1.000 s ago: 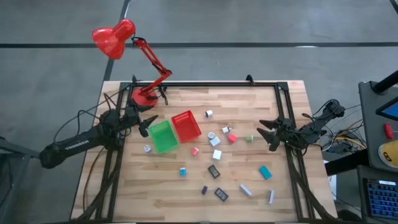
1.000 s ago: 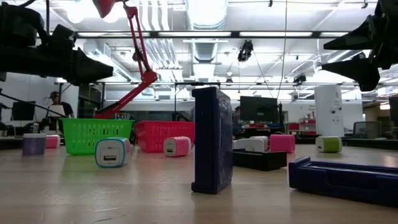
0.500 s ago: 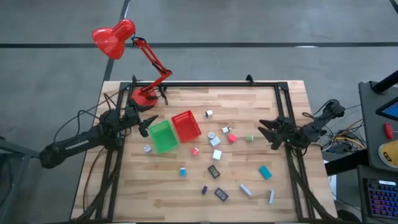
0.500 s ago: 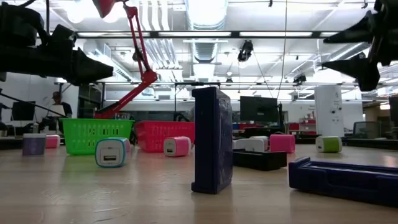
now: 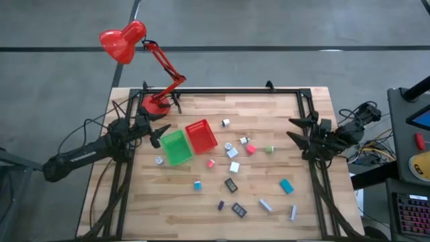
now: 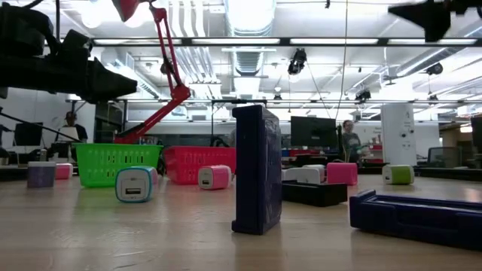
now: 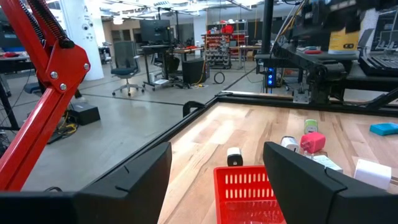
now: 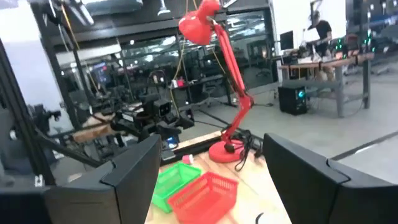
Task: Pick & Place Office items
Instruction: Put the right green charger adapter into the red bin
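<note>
The office items lie scattered on the wooden table (image 5: 201,225). Among them are a white cube (image 5: 226,123), a pink block (image 5: 250,149), a green cube (image 5: 269,149), a teal block (image 5: 287,186), a black piece (image 5: 231,185) and a grey stick (image 5: 293,212). My left gripper (image 5: 161,134) stands open at the table's left edge beside the green bin (image 5: 176,147), pointing level over the table (image 7: 217,186). My right gripper (image 5: 291,129) is open at the right edge, raised high (image 6: 422,11) and facing the bins (image 8: 211,180). Neither gripper has anything between its fingers.
A red bin (image 5: 201,136) stands next to the green one, left of the table's middle. A red desk lamp has its base (image 5: 156,104) at the far left corner and its head (image 5: 123,42) beyond the table. A black frame rail (image 5: 235,91) runs along the far edge.
My right gripper has risen well above the table and rolled about its own axis, staying open at the right edge. My left gripper and the items have kept still.
</note>
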### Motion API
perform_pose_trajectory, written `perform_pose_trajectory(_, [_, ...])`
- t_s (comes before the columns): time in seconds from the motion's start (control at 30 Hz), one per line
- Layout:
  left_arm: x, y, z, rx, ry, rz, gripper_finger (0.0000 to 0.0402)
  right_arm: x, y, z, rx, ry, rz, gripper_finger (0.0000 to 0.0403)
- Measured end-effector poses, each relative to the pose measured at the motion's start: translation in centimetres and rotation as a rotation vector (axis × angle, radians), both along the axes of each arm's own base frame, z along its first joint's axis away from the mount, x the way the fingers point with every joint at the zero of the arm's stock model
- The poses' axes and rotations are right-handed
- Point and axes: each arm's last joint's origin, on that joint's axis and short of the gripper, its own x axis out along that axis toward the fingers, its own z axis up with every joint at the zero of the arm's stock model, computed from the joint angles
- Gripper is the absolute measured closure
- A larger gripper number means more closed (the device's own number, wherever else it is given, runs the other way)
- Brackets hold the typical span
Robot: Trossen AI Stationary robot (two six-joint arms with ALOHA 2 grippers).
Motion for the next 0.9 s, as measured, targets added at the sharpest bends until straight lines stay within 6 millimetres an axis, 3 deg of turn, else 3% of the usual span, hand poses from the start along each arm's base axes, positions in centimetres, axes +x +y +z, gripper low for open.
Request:
perform_pose_trajectory(0.2, [0.0,0.0,0.0,0.0,0.0,0.0,0.0144,1.6,0.8,3.5,-0.043,0.133,-0.043,0.0126])
perform_pose_trajectory(0.37, [0.0,0.0,0.0,0.0,0.0,0.0,0.0144,2.2,1.1,5.0,0.031,0.326,-0.068,0.0126])
perform_pose_trajectory(0.67, [0.0,0.0,0.0,0.0,0.0,0.0,0.0145,1.4,1.0,5.2,0.163,0.71,-0.068,0.0126])
perform_pose_trajectory(0.9, [0.0,0.0,0.0,0.0,0.0,0.0,0.0145,2.6,1.9,3.6,0.195,0.788,-0.122,0.0126])
